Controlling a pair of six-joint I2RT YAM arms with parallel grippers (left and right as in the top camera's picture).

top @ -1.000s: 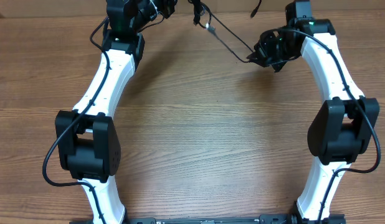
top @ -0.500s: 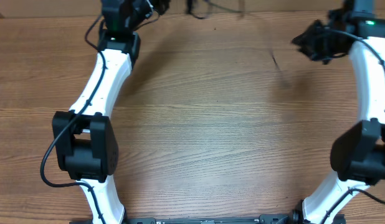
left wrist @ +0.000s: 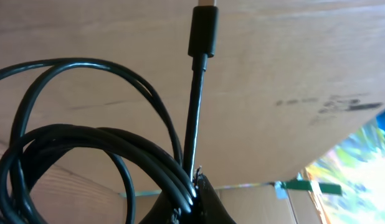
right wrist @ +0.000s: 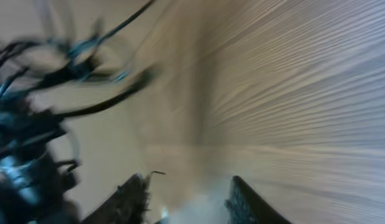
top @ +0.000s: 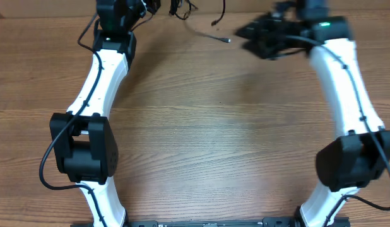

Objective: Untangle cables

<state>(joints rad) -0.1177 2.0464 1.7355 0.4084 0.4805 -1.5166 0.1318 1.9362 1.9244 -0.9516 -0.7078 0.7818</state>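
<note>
The table (top: 201,145) is brown wood, its grain running from 9 to 3 o'clock. Toward 12 o'clock a loose end of the cables (top: 217,38) lies on or just over it.

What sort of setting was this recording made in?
Probably a lab or workshop test bench. A white left arm and right arm rise from one edge of a wood-grain table, and what looks like a taped cardboard box stands behind it.

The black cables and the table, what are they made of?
The cables look rubbery or plastic-coated: smooth, black, slightly shiny, bending in loops. The plug looks like hard matte plastic. The table looks like wood, with grain lines, though it could be a wood-print laminate.
</note>
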